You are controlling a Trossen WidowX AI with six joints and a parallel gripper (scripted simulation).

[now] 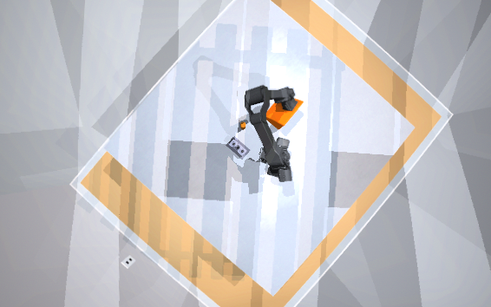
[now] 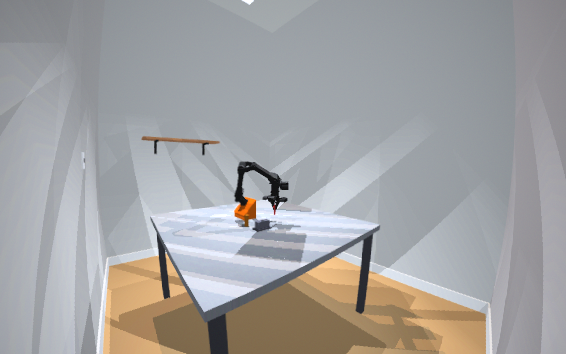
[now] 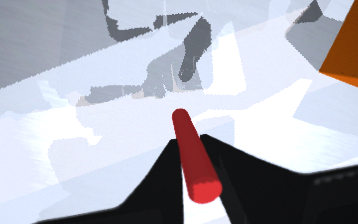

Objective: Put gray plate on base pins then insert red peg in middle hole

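Note:
My gripper [image 3: 188, 143] [image 2: 274, 202] is shut on the red peg [image 3: 196, 159] [image 2: 274, 210]. The peg sits between the black fingers and points down and away in the wrist view. In the exterior view it hangs just above the table [image 2: 320, 235], a little right of and behind the gray plate [image 2: 261, 224]. In the overhead view the gray plate [image 1: 240, 147] lies on its base to the left of the arm, and a row of dark holes shows on its top. The plate is out of the wrist view.
The arm stands on an orange block [image 1: 282, 114] [image 2: 245, 216] [image 3: 345, 55] near the table's middle. A small orange object [image 1: 243, 125] lies beside the plate. A wooden shelf [image 2: 180, 140] hangs on the back wall.

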